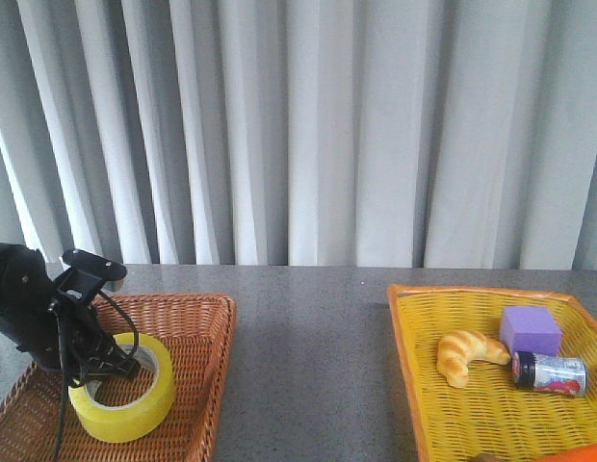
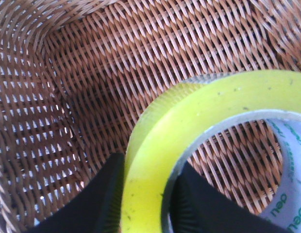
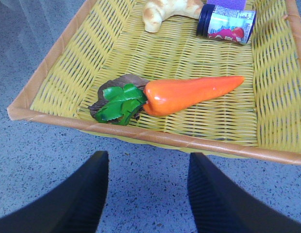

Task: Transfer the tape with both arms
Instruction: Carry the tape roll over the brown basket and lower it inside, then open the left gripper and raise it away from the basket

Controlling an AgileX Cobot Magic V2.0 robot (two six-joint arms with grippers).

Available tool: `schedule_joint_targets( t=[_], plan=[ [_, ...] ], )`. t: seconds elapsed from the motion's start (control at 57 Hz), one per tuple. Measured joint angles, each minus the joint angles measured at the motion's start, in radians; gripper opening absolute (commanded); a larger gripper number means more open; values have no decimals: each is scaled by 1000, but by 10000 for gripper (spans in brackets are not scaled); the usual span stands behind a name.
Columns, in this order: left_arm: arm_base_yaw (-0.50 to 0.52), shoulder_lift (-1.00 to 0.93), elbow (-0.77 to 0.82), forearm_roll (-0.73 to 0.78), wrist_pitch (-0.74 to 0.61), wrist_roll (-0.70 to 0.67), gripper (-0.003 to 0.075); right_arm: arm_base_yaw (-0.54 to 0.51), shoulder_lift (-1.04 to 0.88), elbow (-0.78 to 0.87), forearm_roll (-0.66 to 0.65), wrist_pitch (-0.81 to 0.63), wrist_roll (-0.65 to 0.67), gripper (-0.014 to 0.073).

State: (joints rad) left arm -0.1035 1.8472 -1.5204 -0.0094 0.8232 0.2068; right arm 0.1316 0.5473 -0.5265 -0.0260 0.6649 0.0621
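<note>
The tape (image 1: 135, 412), a wide yellow roll with a white printed core, is held tilted in the brown wicker basket (image 1: 204, 322) at the left. My left gripper (image 1: 117, 362) reaches down onto the roll's near-left side. In the left wrist view the left gripper (image 2: 148, 204) has one finger outside the tape (image 2: 155, 141) wall and one inside the core, both pressed against it. My right gripper (image 3: 148, 194) is open and empty over the grey table, just short of the yellow basket's (image 3: 141, 136) front rim. The right arm is out of the front view.
The yellow basket (image 1: 404, 332) at the right holds a croissant (image 1: 467, 354), a purple block (image 1: 530, 329), a small can (image 1: 549, 373) and a toy carrot (image 3: 189, 94). Grey table (image 1: 308, 366) lies between the baskets. A curtain hangs behind.
</note>
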Motion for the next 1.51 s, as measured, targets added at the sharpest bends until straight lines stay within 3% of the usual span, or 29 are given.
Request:
schedule_joint_targets(
  t=[0.649, 0.912, 1.262, 1.508],
  plan=[
    [2, -1, 1, -1, 49, -2, 266, 0, 0, 0, 0, 0, 1, 365],
    [2, -37, -26, -2, 86, -2, 378, 0, 0, 0, 0, 0, 1, 365],
    [2, -296, -77, -6, 198, -3, 392, 0, 0, 0, 0, 0, 1, 365],
    [2, -608, 173, -66, 122, -10, 392, 0, 0, 0, 0, 0, 1, 365]
  ],
)
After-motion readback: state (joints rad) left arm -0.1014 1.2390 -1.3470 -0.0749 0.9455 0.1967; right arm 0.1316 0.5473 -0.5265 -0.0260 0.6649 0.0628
